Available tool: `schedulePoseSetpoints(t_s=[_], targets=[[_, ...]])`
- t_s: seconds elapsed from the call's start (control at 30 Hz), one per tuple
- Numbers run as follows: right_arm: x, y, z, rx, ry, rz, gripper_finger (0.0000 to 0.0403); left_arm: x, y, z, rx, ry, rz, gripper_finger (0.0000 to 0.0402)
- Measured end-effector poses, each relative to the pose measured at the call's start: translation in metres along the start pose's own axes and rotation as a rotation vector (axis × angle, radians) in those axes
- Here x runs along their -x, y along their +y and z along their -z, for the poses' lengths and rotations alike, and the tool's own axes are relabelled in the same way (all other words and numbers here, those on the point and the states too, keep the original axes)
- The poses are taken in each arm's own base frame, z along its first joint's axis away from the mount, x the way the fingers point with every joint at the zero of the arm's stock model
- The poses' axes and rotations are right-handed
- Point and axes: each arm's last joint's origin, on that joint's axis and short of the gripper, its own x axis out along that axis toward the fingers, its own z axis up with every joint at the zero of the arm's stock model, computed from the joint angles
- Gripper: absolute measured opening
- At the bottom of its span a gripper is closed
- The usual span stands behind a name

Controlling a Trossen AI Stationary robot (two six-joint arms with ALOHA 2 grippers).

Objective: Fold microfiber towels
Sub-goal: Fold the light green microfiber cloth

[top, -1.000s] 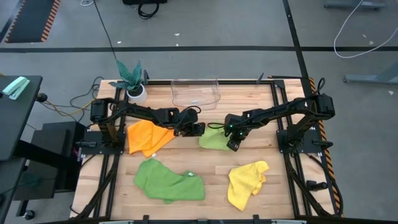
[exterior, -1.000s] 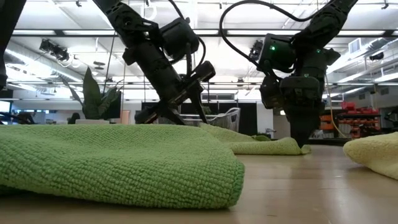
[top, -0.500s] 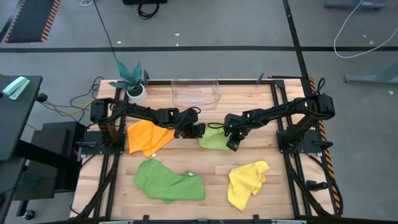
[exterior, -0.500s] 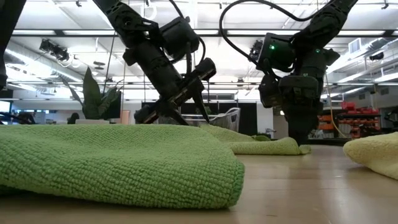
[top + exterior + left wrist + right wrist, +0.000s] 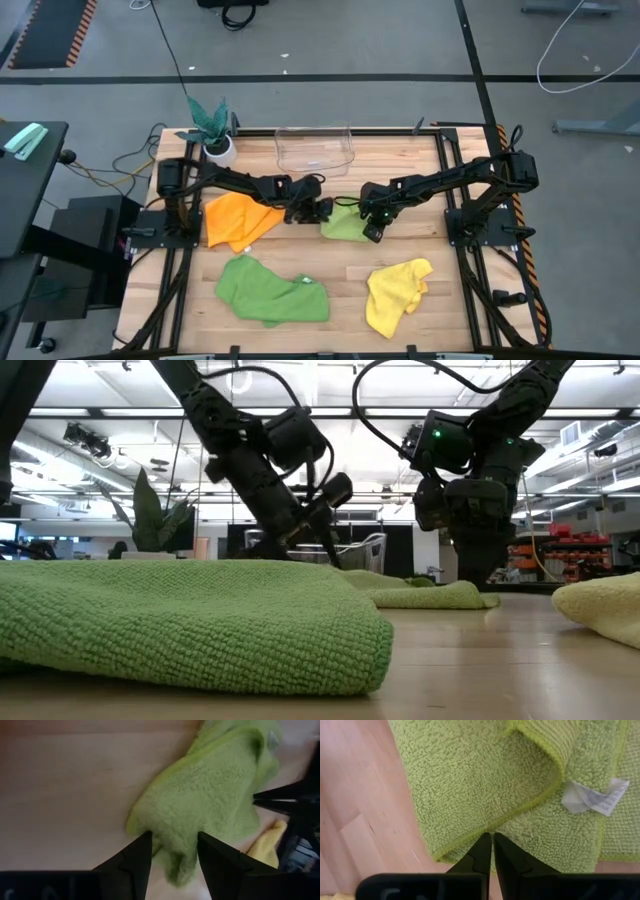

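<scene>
My right claw (image 5: 491,851) is shut over the rumpled lime towel (image 5: 485,785) at its edge, white tag showing; my left claw (image 5: 173,851), at nine o'clock, gapes narrowly over it.

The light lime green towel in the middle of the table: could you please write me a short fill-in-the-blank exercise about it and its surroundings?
1. Both grippers work at the light lime green towel, which bears a small ____ label.
2. The left gripper is ____, a fold of that towel between its fingers.
3. The right gripper is ____.
4. Beside the clear bin stands a plant in a ____ pot.

Missing words: white; open; shut; white
</scene>
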Motion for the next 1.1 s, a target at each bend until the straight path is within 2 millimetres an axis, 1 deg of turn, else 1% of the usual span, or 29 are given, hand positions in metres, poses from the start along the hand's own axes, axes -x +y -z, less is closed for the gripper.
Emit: schedulePoseSetpoints(t_s=[0.1, 0.17, 0.27, 0.4, 0.43, 0.57, 0.73, 0.9, 1.03, 1.1], targets=[[0.000, 0.000, 0.000, -0.004, 0.002, 0.001, 0.0029, -0.004, -0.002, 0.001, -0.019, -0.006, 0.027, 0.0151], [0.000, 0.000, 0.001, -0.012, 0.009, 0.004, 0.0029, -0.003, -0.004, 0.000, -0.031, -0.055, 0.036, 0.0132], [0.000, -0.001, 0.003, -0.029, 0.028, 0.014, 0.0029, -0.001, -0.004, -0.003, -0.058, -0.103, 0.034, 0.0090], [0.000, -0.002, 0.005, -0.034, 0.046, 0.023, 0.0029, 0.000, -0.008, -0.006, -0.116, -0.126, 0.044, 0.0020], [0.000, -0.002, 0.005, -0.033, 0.046, 0.023, 0.0029, 0.001, -0.010, -0.006, -0.129, -0.141, 0.046, 0.0013], [0.000, -0.002, 0.005, -0.041, 0.045, 0.023, 0.0025, 0.002, -0.017, -0.008, -0.170, -0.176, 0.107, 0.0018], [0.000, -0.002, 0.005, -0.051, 0.048, 0.025, 0.0012, 0.003, -0.023, -0.008, -0.222, -0.193, 0.158, 0.0009], [0.000, -0.003, 0.005, -0.054, 0.042, 0.034, 0.0006, 0.003, -0.023, -0.007, -0.262, -0.139, 0.168, 0.0008], [0.000, -0.004, 0.004, -0.061, 0.033, 0.052, 0.0011, 0.003, -0.024, -0.005, -0.312, -0.115, 0.180, 0.0008], [0.001, -0.005, 0.004, -0.074, 0.036, 0.056, 0.0014, 0.004, -0.028, -0.005, -0.342, -0.110, 0.199, 0.0008]])
